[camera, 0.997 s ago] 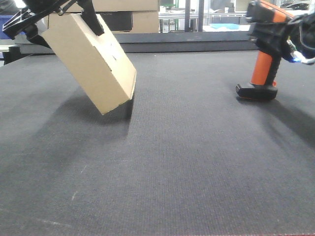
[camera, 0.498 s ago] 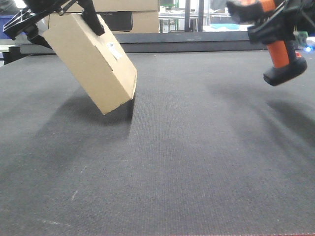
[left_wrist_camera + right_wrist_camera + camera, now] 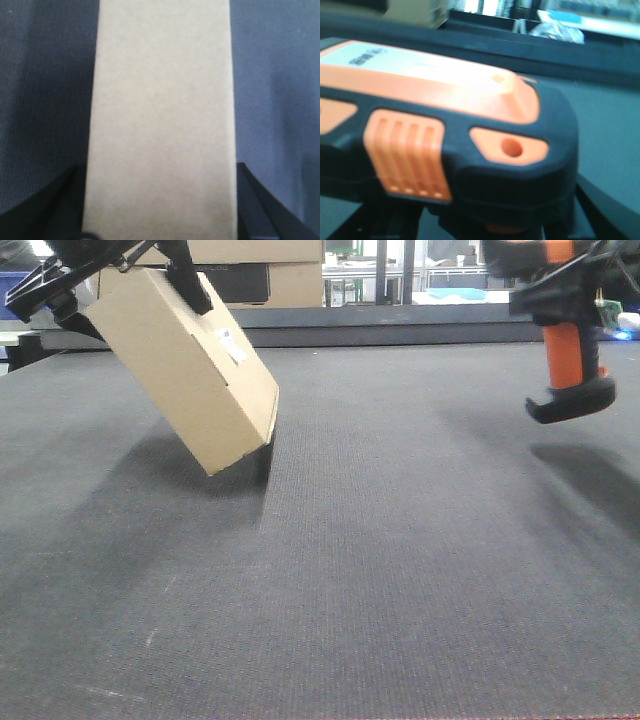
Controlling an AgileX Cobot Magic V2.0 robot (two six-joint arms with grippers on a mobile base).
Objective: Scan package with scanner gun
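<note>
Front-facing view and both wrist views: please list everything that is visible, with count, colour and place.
package: one, tan with white label, upper left, tilted
scanner gun: one, black and orange, upper right, off the surface
table cover: one, dark grey, whole foreground
large boxes: apparently two, tan with dark panel, behind, top
left tool: one, black, shut on package
right tool: one, black, shut on scanner gun
</note>
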